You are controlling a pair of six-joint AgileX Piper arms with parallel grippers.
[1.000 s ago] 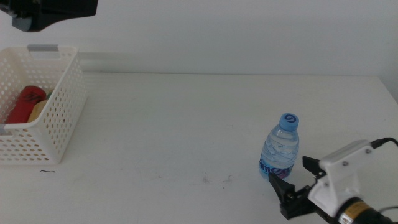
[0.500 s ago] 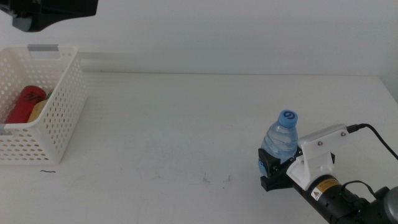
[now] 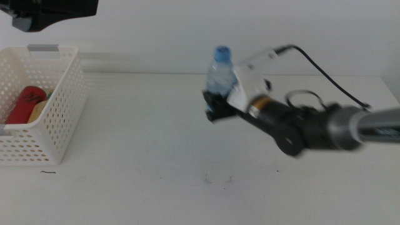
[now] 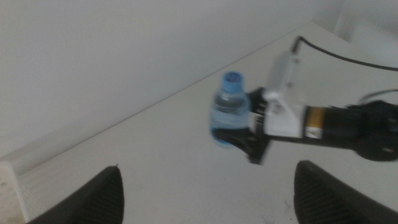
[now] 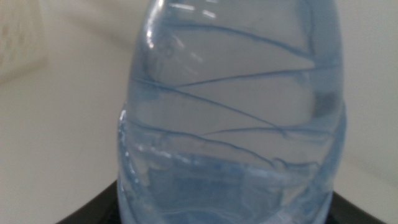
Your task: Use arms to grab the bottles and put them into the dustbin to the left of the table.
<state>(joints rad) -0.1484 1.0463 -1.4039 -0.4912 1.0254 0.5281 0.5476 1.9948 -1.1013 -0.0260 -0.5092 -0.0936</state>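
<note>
The small clear water bottle [image 3: 220, 74] with a blue cap is upright in the air above the table's middle, and my right gripper [image 3: 215, 107] is shut on its lower part. In the right wrist view the bottle [image 5: 231, 118] fills the picture between the dark jaws. The left wrist view shows the same bottle [image 4: 227, 111] held by the right gripper [image 4: 252, 134]. My left gripper [image 4: 209, 167] is open, holds nothing, and hovers high over the table's left end. The white dustbin [image 3: 64, 115] stands at the left, with a red can [image 3: 25, 103] and a yellowish bottle [image 3: 39, 110] inside.
The white table [image 3: 156, 144] has small dark scuff marks [image 3: 215, 180] near its front middle. The left arm's dark body [image 3: 53, 11] hangs at the top left above the dustbin. A black cable [image 3: 325, 72] trails from the right arm.
My right gripper closed on the water bottle at the front right, lifted it off the table, and carried it left and further back to above the middle.
</note>
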